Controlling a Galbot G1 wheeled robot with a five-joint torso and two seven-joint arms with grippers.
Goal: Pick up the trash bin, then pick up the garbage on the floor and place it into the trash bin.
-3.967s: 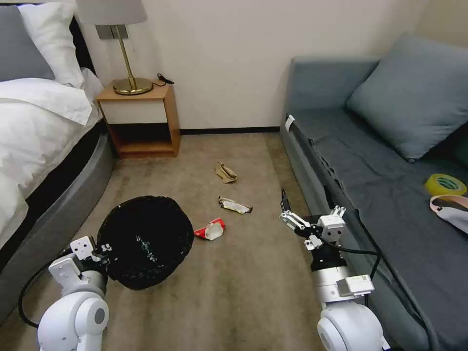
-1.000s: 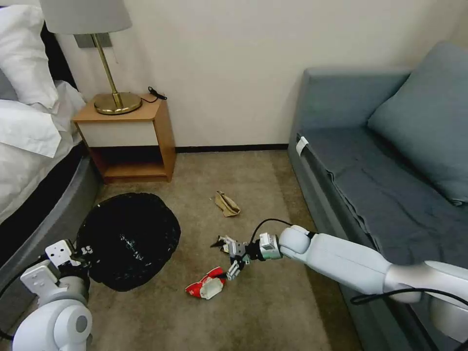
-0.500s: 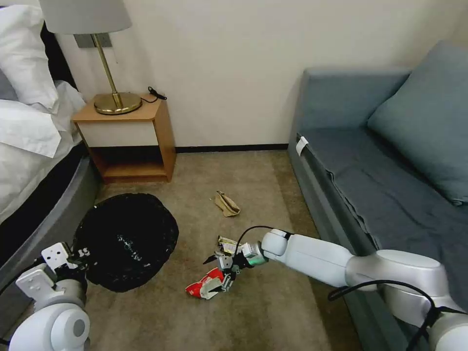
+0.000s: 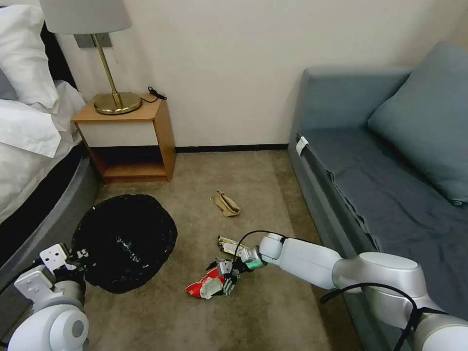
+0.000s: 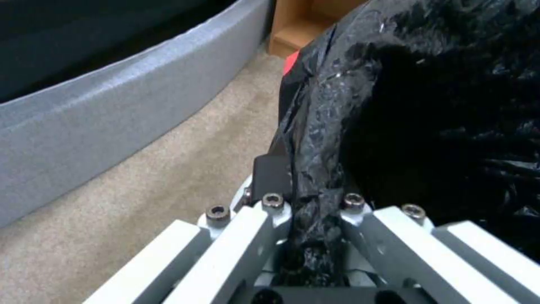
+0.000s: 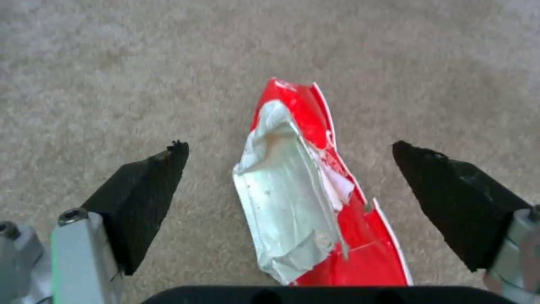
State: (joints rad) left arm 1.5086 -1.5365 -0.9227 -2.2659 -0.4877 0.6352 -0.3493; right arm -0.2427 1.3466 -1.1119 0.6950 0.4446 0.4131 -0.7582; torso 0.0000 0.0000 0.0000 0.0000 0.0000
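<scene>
Black-lined trash bin (image 4: 124, 241) is held at its rim by the left gripper (image 5: 306, 211), jaws clamped; right gripper (image 6: 290, 202), jaws wide open, straddles the red-and-white wrapper (image 6: 309, 202); snack wrapper (image 4: 229, 243) and tan paper (image 4: 226, 204) remain on the carpet.

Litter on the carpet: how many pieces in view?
3. Red wrapper between the right gripper's open fingers; snack wrapper just beyond it; tan paper farther toward the wall. The trash bin or arm may hide more.

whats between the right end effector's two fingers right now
The red-and-white wrapper lies on the carpet between the right end effector's spread fingers, untouched by either, in the right wrist view.
</scene>
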